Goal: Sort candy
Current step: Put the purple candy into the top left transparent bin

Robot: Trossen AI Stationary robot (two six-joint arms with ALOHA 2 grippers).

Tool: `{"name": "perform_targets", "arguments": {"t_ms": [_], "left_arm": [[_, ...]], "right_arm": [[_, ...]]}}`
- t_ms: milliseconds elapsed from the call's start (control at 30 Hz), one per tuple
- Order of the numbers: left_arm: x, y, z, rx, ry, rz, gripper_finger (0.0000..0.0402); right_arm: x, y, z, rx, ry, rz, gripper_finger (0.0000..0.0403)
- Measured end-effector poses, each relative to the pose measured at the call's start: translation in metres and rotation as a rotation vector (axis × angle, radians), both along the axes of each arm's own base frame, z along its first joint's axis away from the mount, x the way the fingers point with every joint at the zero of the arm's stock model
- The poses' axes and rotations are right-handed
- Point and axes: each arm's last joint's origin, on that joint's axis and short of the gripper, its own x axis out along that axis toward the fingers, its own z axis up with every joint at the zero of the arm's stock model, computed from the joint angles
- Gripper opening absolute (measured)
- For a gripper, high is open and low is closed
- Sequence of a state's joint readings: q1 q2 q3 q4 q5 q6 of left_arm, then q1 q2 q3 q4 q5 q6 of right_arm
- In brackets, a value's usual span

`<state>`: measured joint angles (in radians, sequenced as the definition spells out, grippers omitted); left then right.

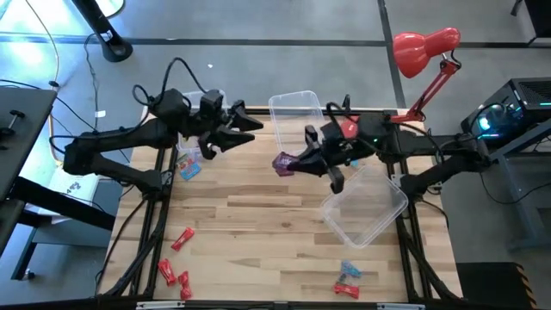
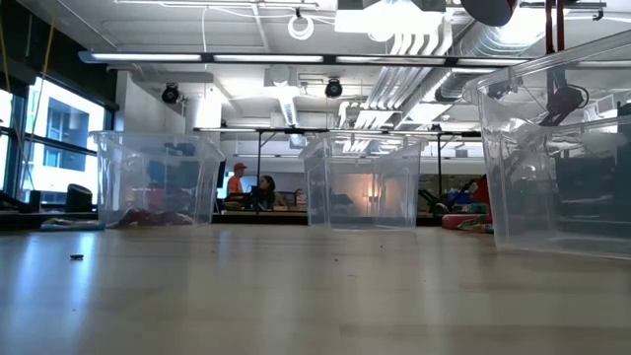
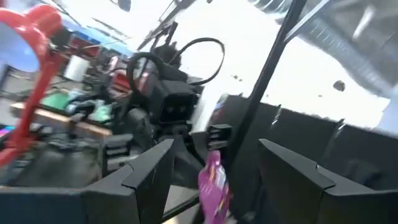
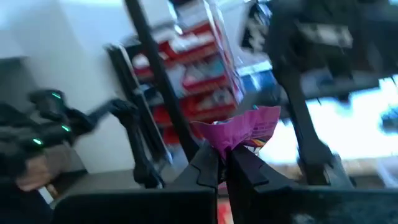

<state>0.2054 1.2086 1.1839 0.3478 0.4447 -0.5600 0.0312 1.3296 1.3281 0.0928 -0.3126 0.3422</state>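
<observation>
High view finding: sorting is partly done, with a good share of candy outstanding. The right gripper (image 1: pixel 291 162) is clamped on a purple packet (image 1: pixel 283 163), carried above the middle of the table between the far centre bin (image 1: pixel 295 108) and the tilted bin (image 1: pixel 365 205) on the right side; the right wrist view confirms the jaws pinched tight on the crumpled wrapper. The left gripper (image 1: pixel 234 131) hangs over the far part of the table, a little left of centre, jaws standing wide and empty, pointing toward the right arm.

Done, as far as can be seen — blue packets (image 1: pixel 188 164) lie at the far left by the left bin (image 2: pixel 156 178), though I cannot tell from above whether they are inside it; the low view shows something reddish low in that bin.

Outstanding: red twisted sweets (image 1: pixel 176 258) scattered at the near-left corner, and a small blue-and-red cluster (image 1: pixel 348 281) at the near edge, right of centre — all loose on the wood.

Judgement: the held packet is not yet delivered; the centre bin looks empty in the low view.
</observation>
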Motion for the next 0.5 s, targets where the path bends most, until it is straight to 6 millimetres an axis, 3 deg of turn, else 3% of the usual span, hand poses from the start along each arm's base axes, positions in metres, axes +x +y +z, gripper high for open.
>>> {"name": "perform_targets", "arguments": {"t_ms": [233, 500], "left_arm": [[0.031, 0.002, -0.019, -0.173, 0.071, -0.130, 0.0223], [0.056, -0.006, -0.029, -0.254, 0.008, -0.258, 0.0223]], "right_arm": [[-0.001, -0.007, 0.009, -0.061, -0.119, 0.001, 0.0000], [-0.001, -0.018, 0.009, -0.108, -0.136, -0.042, 0.0000]]}}
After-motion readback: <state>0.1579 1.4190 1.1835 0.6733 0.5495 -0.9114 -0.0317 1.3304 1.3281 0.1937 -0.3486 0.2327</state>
